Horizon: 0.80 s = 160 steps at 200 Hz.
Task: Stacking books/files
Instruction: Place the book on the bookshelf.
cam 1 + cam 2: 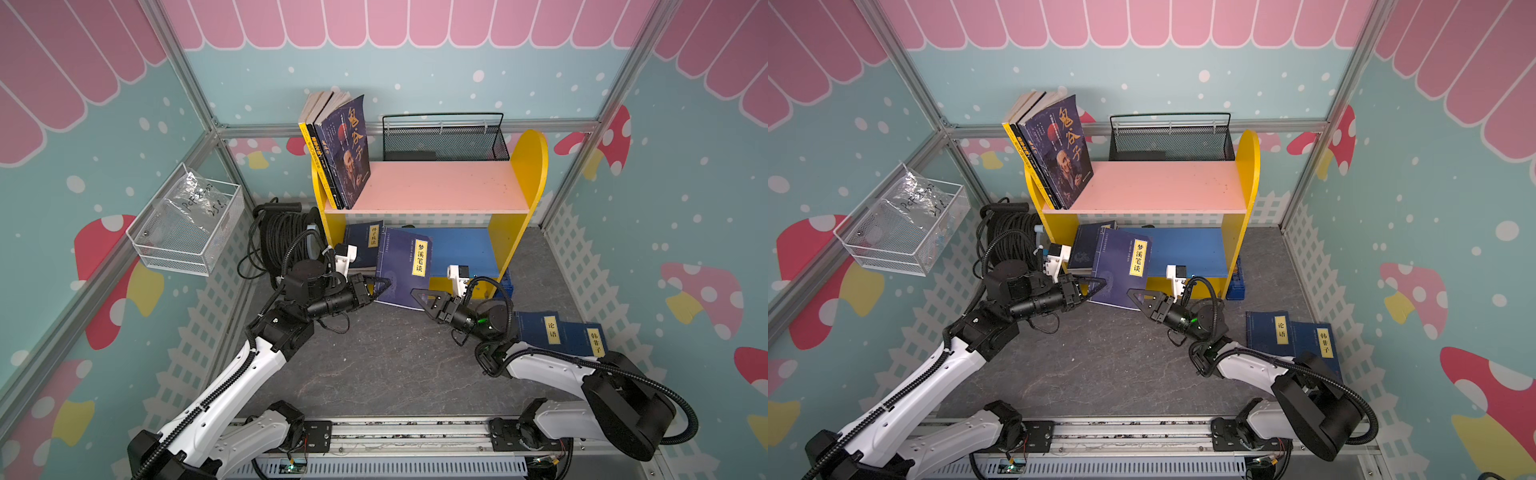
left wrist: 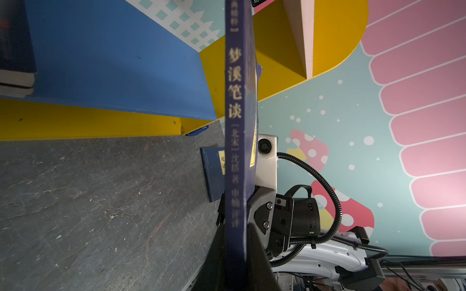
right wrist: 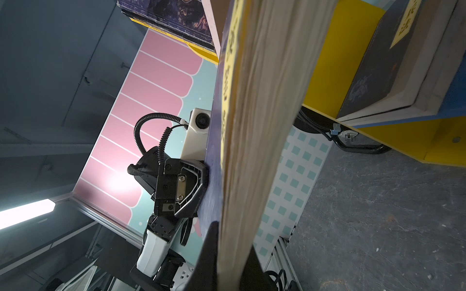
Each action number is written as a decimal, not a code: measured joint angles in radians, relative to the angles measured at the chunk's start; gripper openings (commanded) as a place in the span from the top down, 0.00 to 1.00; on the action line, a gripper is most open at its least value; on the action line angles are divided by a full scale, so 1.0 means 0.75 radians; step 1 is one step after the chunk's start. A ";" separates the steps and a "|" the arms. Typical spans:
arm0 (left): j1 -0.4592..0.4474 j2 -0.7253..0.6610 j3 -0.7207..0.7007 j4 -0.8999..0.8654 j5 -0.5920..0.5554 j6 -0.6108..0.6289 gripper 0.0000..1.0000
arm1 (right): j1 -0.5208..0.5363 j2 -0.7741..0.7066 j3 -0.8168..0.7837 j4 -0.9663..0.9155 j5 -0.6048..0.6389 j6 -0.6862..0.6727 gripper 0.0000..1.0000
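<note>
We see book point(image 1: 405, 270) standing before shelf point(image 1: 428, 187); right pincer point(image 1: 419, 297) clamps its page edge; left pincer point(image 1: 383, 287) straddles spine, we cannot tell grip.

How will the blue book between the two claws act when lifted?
The navy paperback probably feels light: its spine looks thin. It may sag a little, since the right claw pinches only near its lower corner. Let go upright, it would likely tip over.

White shells, black joints, ribbed black cables point(image 2: 339, 201) on left arm point(image 1: 253, 374) and right arm point(image 1: 544, 368); black, silver-screwed left hand point(image 1: 384, 286) and right hand point(image 1: 417, 296); perhaps a green wrist light point(image 1: 482, 320).
</note>
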 measured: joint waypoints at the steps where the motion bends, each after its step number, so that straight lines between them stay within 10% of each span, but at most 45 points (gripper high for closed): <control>1: 0.001 0.000 0.001 -0.001 -0.001 0.005 0.55 | 0.000 0.001 0.000 0.000 0.001 0.002 1.00; 62: 0.049 -0.026 0.134 -0.259 -0.134 0.122 0.04 | -0.030 0.050 0.052 -0.126 0.031 0.011 1.00; 160: 0.154 -0.331 0.419 -0.927 -0.872 0.374 0.01 | -0.064 0.426 0.787 -0.730 -0.041 -0.300 1.00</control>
